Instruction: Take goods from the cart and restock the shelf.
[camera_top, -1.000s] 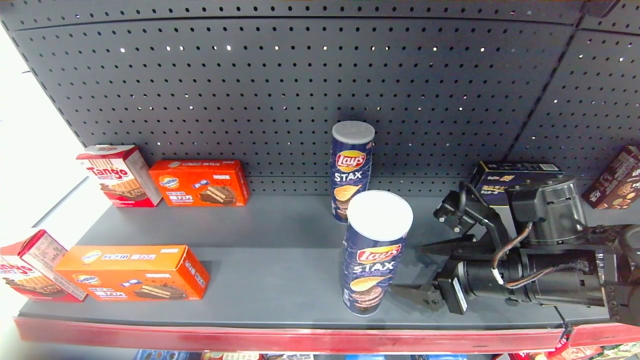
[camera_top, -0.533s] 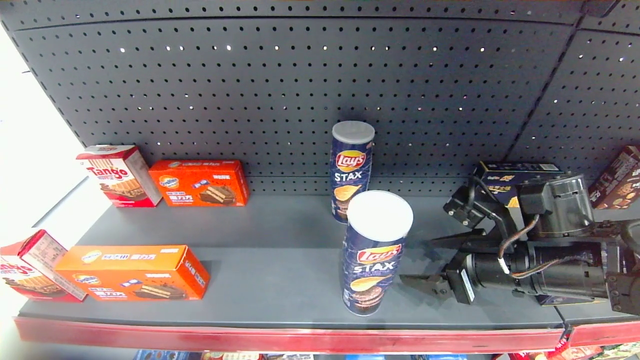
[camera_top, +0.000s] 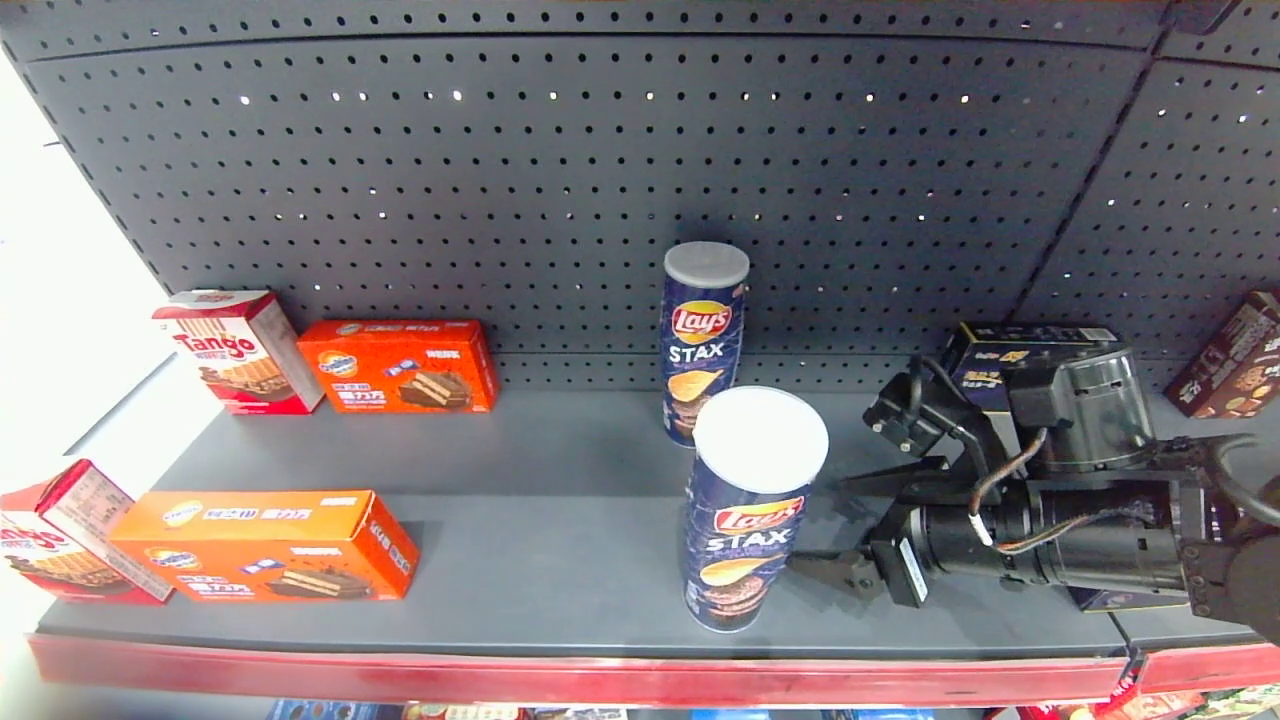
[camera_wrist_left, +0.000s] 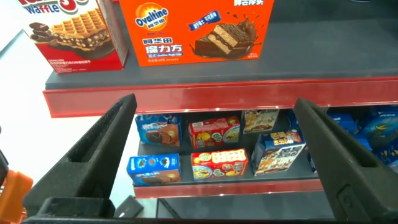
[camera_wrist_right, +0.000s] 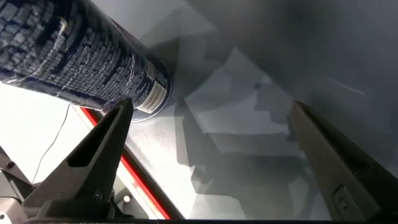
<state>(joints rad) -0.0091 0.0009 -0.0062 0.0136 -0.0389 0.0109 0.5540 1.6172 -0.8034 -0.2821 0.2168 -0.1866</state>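
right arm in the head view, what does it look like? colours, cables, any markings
The right arm is black and cylindrical, with a rounded grey housing on top. A brownish cable with a white band loops along it, and a small white label sits near the right gripper, whose two fingers are flat, black and pointed.

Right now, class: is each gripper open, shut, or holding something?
Left gripper: open, empty.
Right gripper: open, empty, beside the front can.

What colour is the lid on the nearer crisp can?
White. The nearer can's lid shows best in the head view.
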